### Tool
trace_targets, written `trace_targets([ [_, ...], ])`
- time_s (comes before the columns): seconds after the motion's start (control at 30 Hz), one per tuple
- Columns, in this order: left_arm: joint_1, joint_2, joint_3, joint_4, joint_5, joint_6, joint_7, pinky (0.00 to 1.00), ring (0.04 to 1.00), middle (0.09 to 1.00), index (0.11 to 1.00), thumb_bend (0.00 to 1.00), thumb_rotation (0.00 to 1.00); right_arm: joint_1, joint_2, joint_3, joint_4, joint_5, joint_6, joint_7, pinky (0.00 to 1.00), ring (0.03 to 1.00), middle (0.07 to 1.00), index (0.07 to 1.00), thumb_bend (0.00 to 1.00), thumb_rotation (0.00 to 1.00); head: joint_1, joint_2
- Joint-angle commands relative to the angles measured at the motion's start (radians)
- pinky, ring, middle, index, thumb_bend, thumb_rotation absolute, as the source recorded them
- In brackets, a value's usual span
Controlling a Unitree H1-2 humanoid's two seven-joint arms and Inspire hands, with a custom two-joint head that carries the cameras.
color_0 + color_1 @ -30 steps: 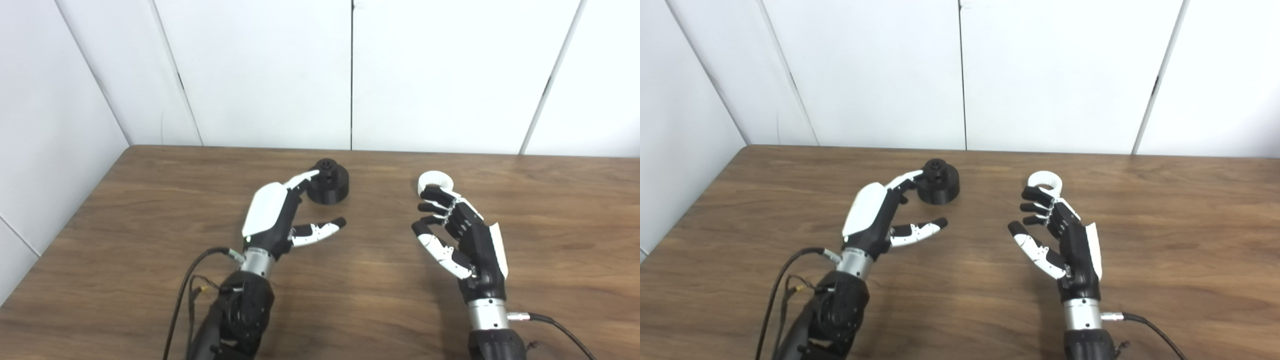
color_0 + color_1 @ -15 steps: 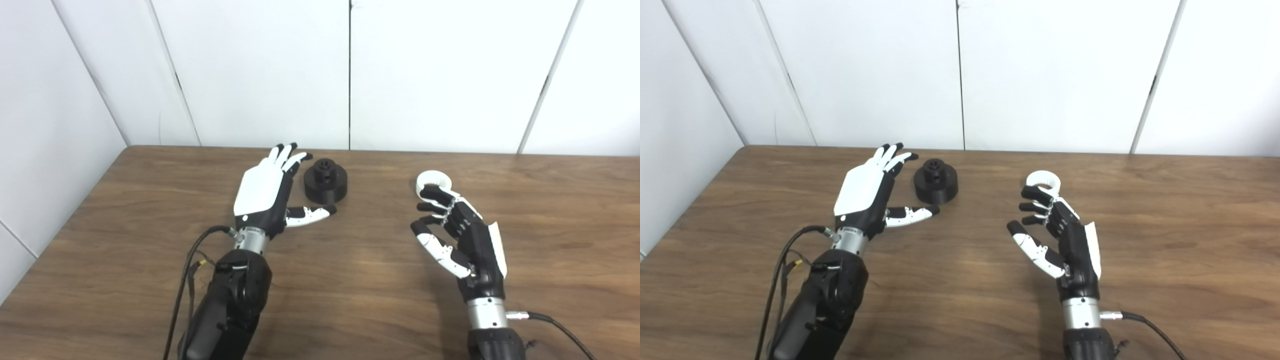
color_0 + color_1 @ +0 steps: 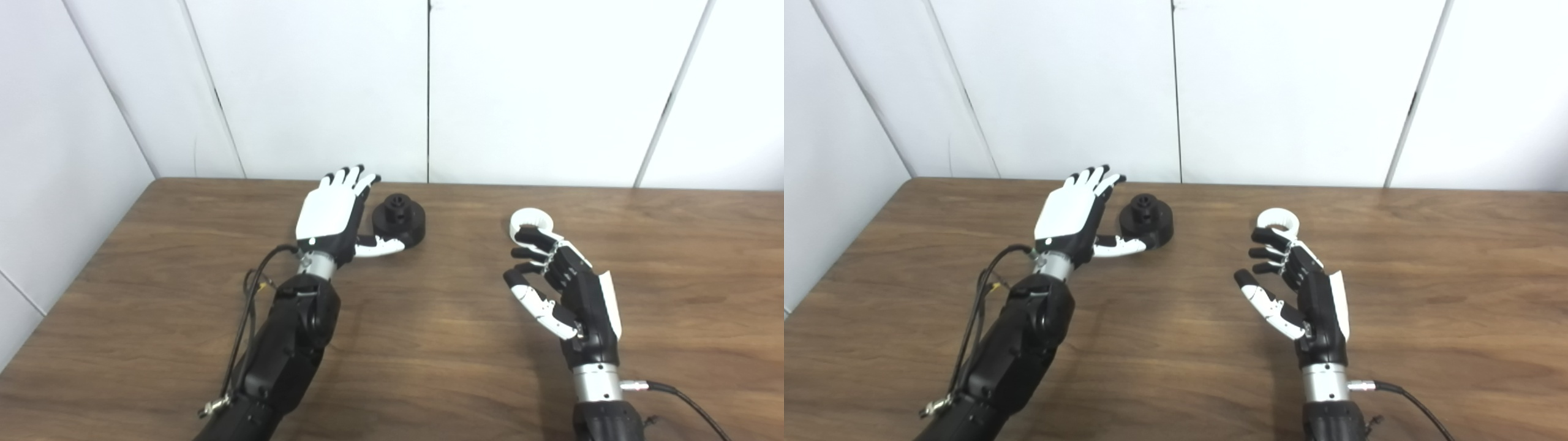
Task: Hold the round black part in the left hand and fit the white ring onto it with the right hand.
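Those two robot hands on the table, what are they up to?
The robot is about to put two parts together. Its left hand is open beside a round black part that stands on the wooden table, fingers stretched along the part's left side and the thumb reaching in front of it, but it has not closed on it. The right hand waits, half curled and empty, just short of a white ring that lies on the table. Neither part is lifted yet.

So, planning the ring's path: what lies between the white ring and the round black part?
Only bare wooden table separates the white ring from the round black part, plainly in both eye views.
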Motion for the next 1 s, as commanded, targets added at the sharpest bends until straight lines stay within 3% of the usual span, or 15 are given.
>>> trace_targets([
  [0.0,-0.080,0.029,-0.003,0.020,0.001,-0.018,0.047,1.00,1.000,0.989,0.924,0.93,0.56,0.026,-0.015,-0.016,0.030,-0.003,-0.011,-0.002,0.57,0.669,0.731,0.708,0.64,0.32,-0.001,0.000],
  [0.2,-0.130,0.039,-0.029,0.111,-0.012,-0.026,0.062,1.00,1.000,0.996,0.936,0.96,0.56,0.030,-0.014,-0.015,0.017,-0.003,-0.005,-0.001,0.58,0.676,0.737,0.707,0.63,0.32,-0.006,0.003],
  [0.53,-0.186,0.052,-0.069,0.209,-0.019,0.023,0.008,1.00,1.000,1.000,0.967,1.00,0.63,0.036,-0.010,-0.019,0.007,-0.007,-0.004,-0.004,0.58,0.675,0.737,0.707,0.64,0.33,-0.016,0.005],
  [0.97,-0.256,0.063,-0.105,0.366,-0.072,-0.027,0.031,1.00,1.000,1.000,0.920,1.00,0.67,0.044,-0.012,-0.021,-0.013,-0.026,0.012,-0.010,0.57,0.670,0.731,0.712,0.63,0.35,-0.027,0.007],
])
